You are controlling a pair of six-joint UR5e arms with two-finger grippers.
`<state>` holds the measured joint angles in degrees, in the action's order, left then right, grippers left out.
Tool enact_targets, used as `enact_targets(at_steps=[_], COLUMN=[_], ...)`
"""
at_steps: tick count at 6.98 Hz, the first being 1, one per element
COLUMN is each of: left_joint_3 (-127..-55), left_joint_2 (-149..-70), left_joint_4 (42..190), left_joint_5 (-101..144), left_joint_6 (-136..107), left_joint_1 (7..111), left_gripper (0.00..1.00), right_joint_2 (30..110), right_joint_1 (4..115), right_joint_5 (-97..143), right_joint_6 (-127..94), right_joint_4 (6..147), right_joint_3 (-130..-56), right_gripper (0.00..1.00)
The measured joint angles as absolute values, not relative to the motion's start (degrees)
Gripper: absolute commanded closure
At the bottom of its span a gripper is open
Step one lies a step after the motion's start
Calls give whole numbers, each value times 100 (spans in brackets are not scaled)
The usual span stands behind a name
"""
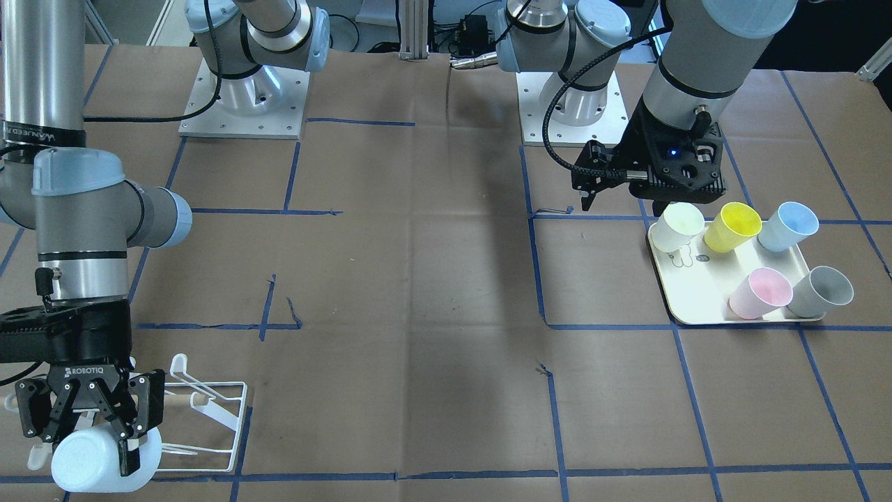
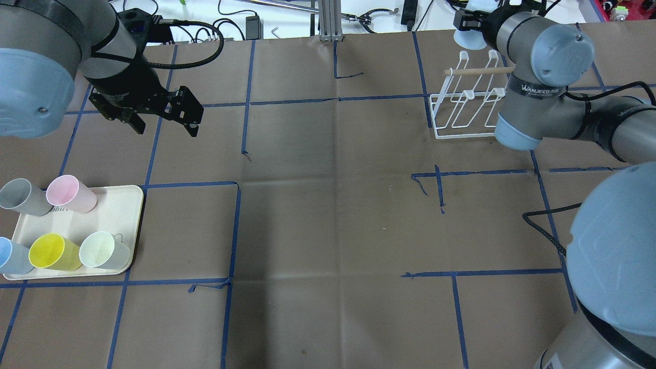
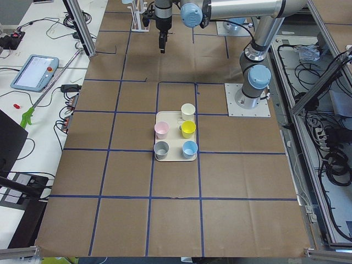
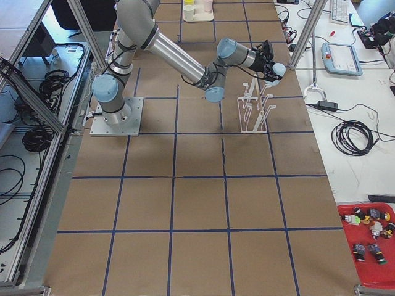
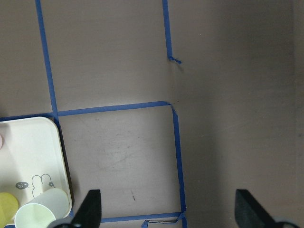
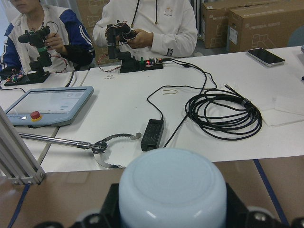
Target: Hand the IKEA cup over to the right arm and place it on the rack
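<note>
Front-facing view: your right gripper (image 1: 97, 427), low on the view's left, has its black fingers closed against the sides of a white plastic cup (image 1: 87, 466). The cup sits at the end of the low white wire rack (image 1: 221, 417), near its wooden dowel. You cannot tell whether the cup touches a prong. On the view's right, your left gripper (image 1: 622, 202) hangs with its fingers spread wide and nothing between them. It is high above the table, near a cream rectangular tray (image 1: 697, 315). The tray carries an off-white cup (image 1: 679, 226), a yellow cup (image 1: 732, 226), a light blue cup (image 1: 787, 226), a pink cup (image 1: 759, 293) and a grey cup (image 1: 822, 291).

Overhead view: the left gripper (image 2: 164, 124) is spread and empty over bare brown paper, apart from the tray (image 2: 125, 205). The held cup (image 2: 469, 40) is at the far end of the rack (image 2: 464, 117).

Right side view: the cup (image 4: 279, 69) is above the rack's (image 4: 253, 112) top end.

Left wrist view: both fingertips (image 5: 90, 209) stand far apart, nothing gripped.

Right wrist view: the cup's (image 6: 172, 190) closed base faces up between the dark fingers.
</note>
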<state>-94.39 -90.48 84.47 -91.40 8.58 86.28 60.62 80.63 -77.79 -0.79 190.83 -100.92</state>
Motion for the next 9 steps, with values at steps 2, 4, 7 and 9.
enact_targets(at_steps=[2, 4, 7, 9], left_joint_3=[-9842, -10444, -11124, -11553], left_joint_2=[-8856, -8647, -8477, -8423], left_joint_4=[8439, 8324, 8151, 7725], left_joint_5=[-9118, -9081, -9073, -9068], left_joint_6=[1153, 1872, 3007, 3186], left_joint_1=[8016, 7085, 5781, 5531], left_gripper=[1, 2, 2, 2], right_joint_2=[5983, 5951, 5879, 5866], right_joint_1=[8062, 8067, 8110, 8170], right_joint_5=[-7788, -7795, -7790, -7779], right_joint_6=[-36, -35, -75, -75], right_joint_4=[19104, 19105, 19108, 19066], right_joint_3=[-10117, -10238, -10316, -10302], right_gripper=[83, 74, 0, 0])
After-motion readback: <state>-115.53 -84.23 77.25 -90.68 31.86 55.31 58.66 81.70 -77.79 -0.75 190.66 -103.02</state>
